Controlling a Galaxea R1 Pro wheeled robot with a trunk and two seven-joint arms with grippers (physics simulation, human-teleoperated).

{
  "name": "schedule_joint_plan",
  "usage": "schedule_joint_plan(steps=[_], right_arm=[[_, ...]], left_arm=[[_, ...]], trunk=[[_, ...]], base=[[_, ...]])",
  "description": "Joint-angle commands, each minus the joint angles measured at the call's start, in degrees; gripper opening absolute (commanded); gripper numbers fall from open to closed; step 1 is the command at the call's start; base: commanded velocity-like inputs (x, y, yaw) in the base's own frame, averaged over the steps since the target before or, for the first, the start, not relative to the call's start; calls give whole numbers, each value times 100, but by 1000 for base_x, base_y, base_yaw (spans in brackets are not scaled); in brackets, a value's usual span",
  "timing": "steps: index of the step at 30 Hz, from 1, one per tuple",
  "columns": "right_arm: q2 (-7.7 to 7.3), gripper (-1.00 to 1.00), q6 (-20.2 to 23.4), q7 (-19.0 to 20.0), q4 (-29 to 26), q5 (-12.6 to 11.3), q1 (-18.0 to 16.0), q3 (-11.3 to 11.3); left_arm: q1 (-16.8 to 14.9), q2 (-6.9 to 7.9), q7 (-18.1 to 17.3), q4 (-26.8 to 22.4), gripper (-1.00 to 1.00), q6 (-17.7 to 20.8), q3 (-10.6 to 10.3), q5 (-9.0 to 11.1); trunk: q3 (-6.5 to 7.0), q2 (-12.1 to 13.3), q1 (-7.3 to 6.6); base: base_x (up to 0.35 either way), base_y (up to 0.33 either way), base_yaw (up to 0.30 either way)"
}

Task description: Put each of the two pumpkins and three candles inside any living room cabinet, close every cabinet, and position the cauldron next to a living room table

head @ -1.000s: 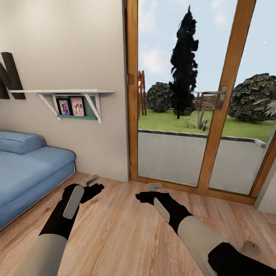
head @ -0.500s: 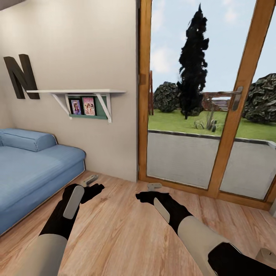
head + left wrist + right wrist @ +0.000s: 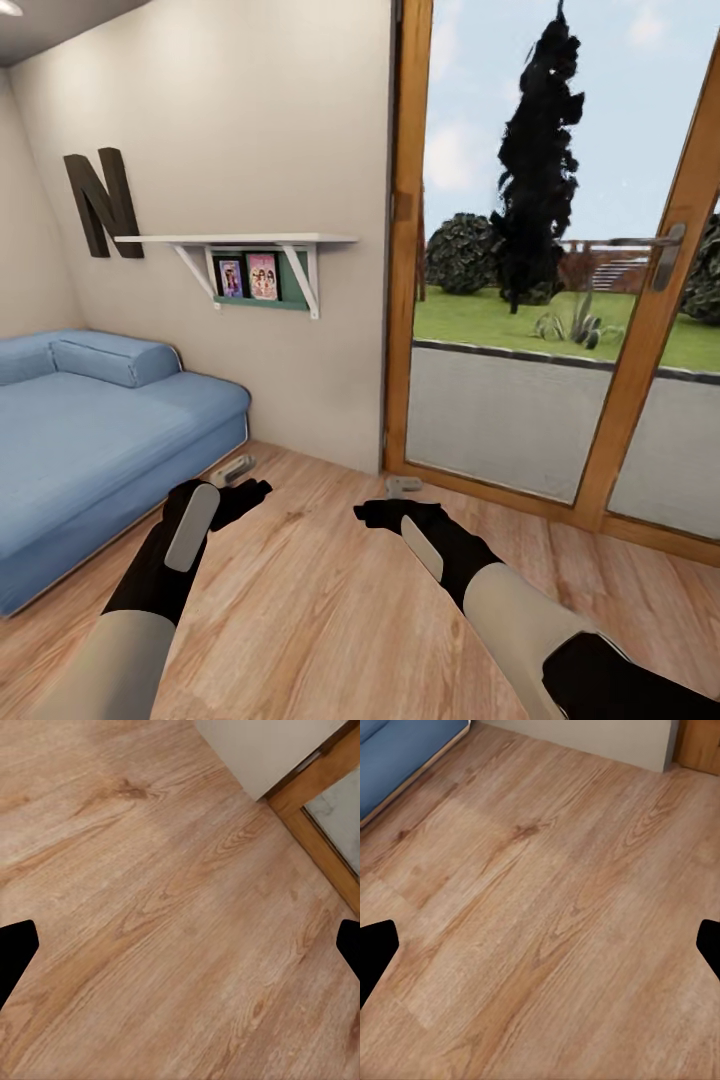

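Facing, head view: beige wall (image 3: 250,130) ahead, wood-framed glass door (image 3: 600,300) beside it, garden with a dark tree (image 3: 540,170) outside.
Wall fittings: black letter N (image 3: 103,203) above a white shelf (image 3: 240,240); two small picture cards (image 3: 248,277) under the shelf against a green back panel.
Seating: blue sofa (image 3: 90,430) along the wall, resting on the wooden floor (image 3: 320,610).
Left gripper (image 3: 238,468): held low over the floor near the sofa's corner; jaws look parted.
Right gripper (image 3: 404,486): held low over the floor near the door frame's base; jaw state hard to read from this angle.
Task things: no pumpkin, candle, cabinet or cauldron to locate from this position.
Left wrist view: bare floor planks, wall corner and door frame at one edge; dark fingertips (image 3: 16,949) at opposite margins, jaws spread wide, nothing between.
Right wrist view: floor planks, sofa edge (image 3: 405,750) and wall base; fingertips (image 3: 375,949) at opposite margins, jaws released, nothing held.
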Motion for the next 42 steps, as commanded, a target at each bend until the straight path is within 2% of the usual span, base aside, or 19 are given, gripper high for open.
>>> schedule_joint_plan(steps=[1, 11, 16, 26, 31, 35, 38, 42], right_arm=[[-4, 100, 19, -18, -8, -28, -4, 28], [2, 100, 19, -17, -13, -28, -4, 28], [4, 100, -1, -19, -14, -34, -4, 28], [-4, 100, -61, -17, -6, -35, -4, 20], [-4, 100, -61, -17, -6, -37, -4, 19], [-4, 100, -61, -17, -6, -37, -4, 17], [-4, 100, -84, -17, -6, -37, -4, 17], [12, 100, -99, 22, -6, -37, -7, 19]], left_arm=[[-3, 0, 59, -4, 100, 14, 12, 57], [-16, 32, 154, -4, 100, 30, 4, -40], [-196, 106, 477, -66, 100, 191, 17, -181], [-223, 179, 628, -62, 100, 241, 62, -163], [-222, 180, 625, -55, 100, 222, 94, -147], [-222, 180, 591, -48, 100, 234, 290, -135], [-222, 174, 575, -11, 100, 235, 355, -113], [-222, 199, 553, -26, 100, 227, 261, -86]], trunk=[[-6, -3, -1], [-10, -3, -1], [-10, -3, -1], [-10, -3, -1], [80, 197, -111], [152, 358, -198], [206, 478, -264], [205, 477, -264]], base=[[0, 0, 26], [0, 0, 45], [0, 0, 1], [0, 0, 0], [0, 0, 0], [0, 0, 0], [0, 0, 0], [0, 0, 0]])
